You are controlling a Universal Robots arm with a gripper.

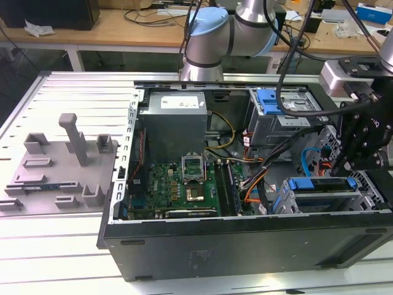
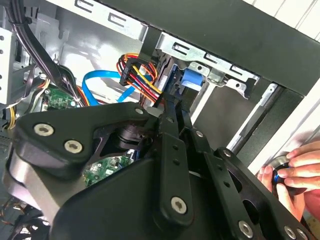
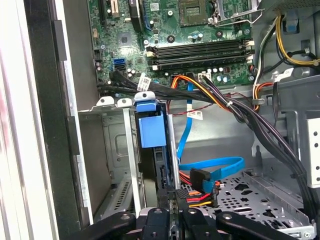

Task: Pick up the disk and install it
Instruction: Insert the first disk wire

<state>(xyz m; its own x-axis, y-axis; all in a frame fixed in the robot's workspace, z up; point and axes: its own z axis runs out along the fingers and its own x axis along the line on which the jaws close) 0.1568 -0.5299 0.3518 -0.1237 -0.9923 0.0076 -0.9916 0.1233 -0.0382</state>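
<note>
The disk (image 1: 322, 184), framed by its blue bracket, lies in the drive bay at the case's front corner, on the exterior view's right. In the first wrist view the disk (image 3: 150, 131) shows edge-on, standing inside the metal bay. My gripper (image 1: 341, 165) hangs just above the disk's end on the exterior view's right. The fingertips converge with little gap in both wrist views, so my gripper (image 2: 169, 105) is nearly shut. My gripper (image 3: 175, 197) rests against the disk's near edge, beside the red, yellow and black power plug (image 3: 200, 181). The blue bracket tab (image 2: 192, 77) lies just beyond the fingertips.
A motherboard (image 1: 184, 184) and a grey power supply box (image 1: 175, 123) occupy the open case. A second blue bracket (image 1: 273, 101) sits in the upper bay. Blue and orange cables (image 3: 210, 167) run close to the bay. A person's hands hold a small round object outside the case. A grey fixture (image 1: 61, 160) stands on the exterior view's left.
</note>
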